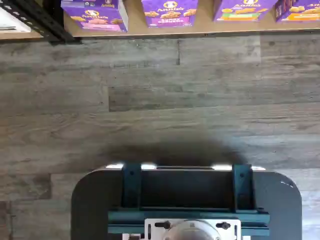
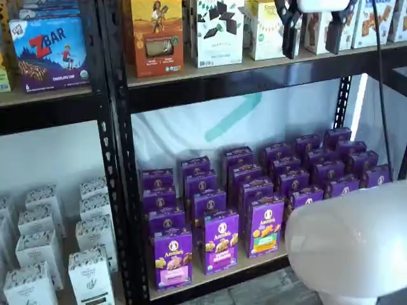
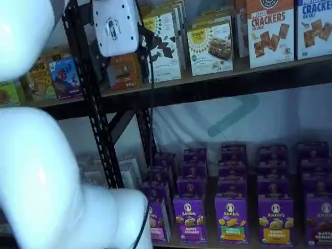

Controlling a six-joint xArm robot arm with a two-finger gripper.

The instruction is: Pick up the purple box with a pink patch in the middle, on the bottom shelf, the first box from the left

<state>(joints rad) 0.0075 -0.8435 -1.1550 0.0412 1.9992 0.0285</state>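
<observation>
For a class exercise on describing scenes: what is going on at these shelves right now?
A robot arm is set up before shelves of boxed snacks. Its gripper hangs open and empty, high up by the upper shelf. The purple box with the pink panel stands untouched at the front of the bottom shelf, leftmost in the purple Annie's cartons. Nothing has been picked up yet.

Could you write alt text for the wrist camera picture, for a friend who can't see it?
Looking down from the robot's wrist: grey wood-plank floor fills most of the picture, with a dark mount with teal brackets in the foreground. At the far edge, the bottom shelf holds a row of purple Annie's cartons, including the purple box with a pink panel. The gripper's fingers are not visible here.
</observation>
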